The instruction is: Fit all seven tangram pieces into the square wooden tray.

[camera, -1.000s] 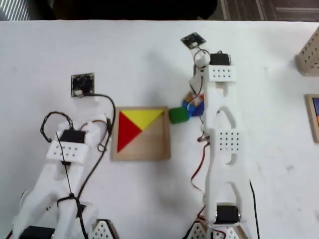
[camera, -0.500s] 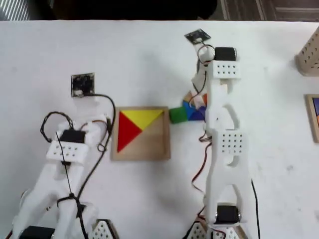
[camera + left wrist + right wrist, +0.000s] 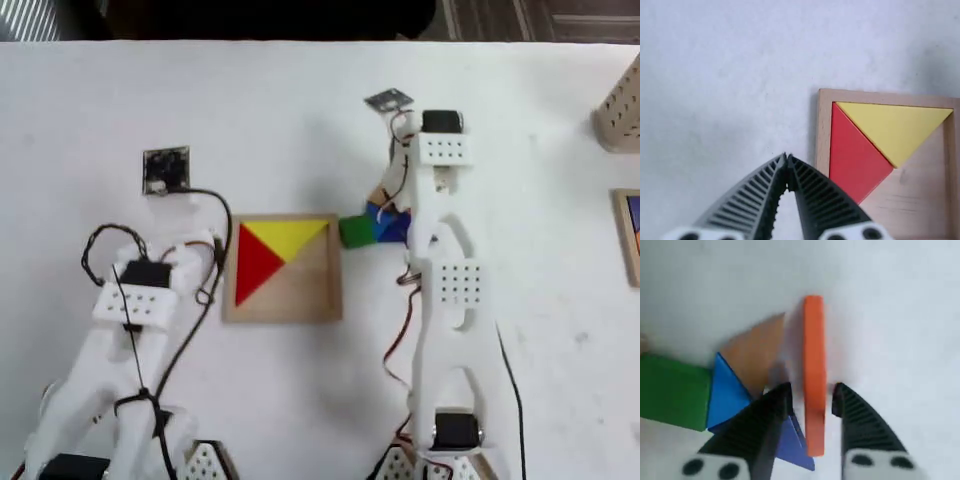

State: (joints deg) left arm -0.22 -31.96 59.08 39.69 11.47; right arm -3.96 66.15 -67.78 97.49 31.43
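1. The right gripper point(image 3: 811, 387) straddles the orange piece point(image 3: 813, 340) with one finger at each flat face. The jaws are apart, with a sliver of gap on both sides, not yet clamped.
2. The orange piece stands on edge on the table point(image 3: 890, 290). Its long axis runs straight out from the gripper, so closing should pinch its thin width.
3. The tray point(image 3: 283, 305), holding a red triangle point(image 3: 255, 265) and a yellow triangle point(image 3: 287, 237), lies to this arm's left, past the green piece point(image 3: 357, 231).
4. The left gripper point(image 3: 786, 159) has its fingers together and sits at the tray's opposite rim — far from the orange piece, so the right arm is nearer.
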